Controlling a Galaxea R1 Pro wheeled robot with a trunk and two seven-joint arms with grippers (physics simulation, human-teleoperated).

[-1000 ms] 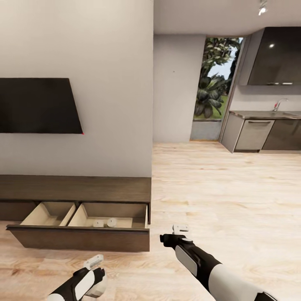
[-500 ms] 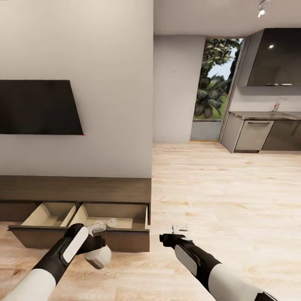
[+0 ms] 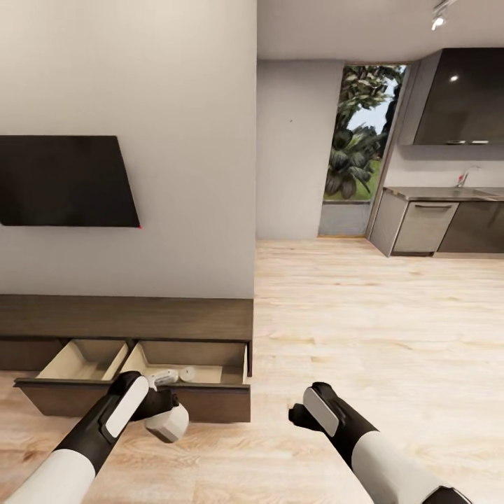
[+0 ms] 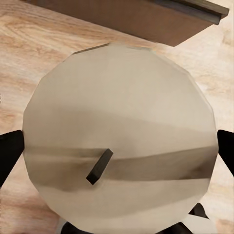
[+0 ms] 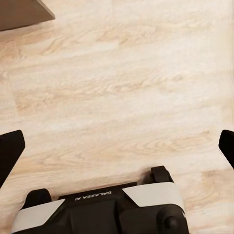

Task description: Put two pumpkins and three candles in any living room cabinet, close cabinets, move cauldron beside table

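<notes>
Candle (image 3: 168,423) in your left gripper (image 3: 162,414): the pale cylinder sits between the dark fingertips (image 4: 10,155), its flat wick end facing the wrist camera, so the gripper is closed around it. In the head view you hold it just in front of the dark front panel of the cabinet (image 3: 126,318) drawer (image 3: 140,400), low over the wood floor (image 3: 364,329), not yet above the drawer's inside. That drawer stands pulled out, with its beige interior showing. In its right compartment lie two more candles (image 3: 186,374), near the front panel and close together; your left arm partly covers one of them.

Your right gripper (image 3: 297,418) hangs over bare floor to the right of the cabinet's end, well apart from the drawer. Its wrist view shows the two fingertips (image 5: 9,150) spread wide with nothing between them. A dark screen (image 3: 66,180) hangs on the wall above the cabinet.
</notes>
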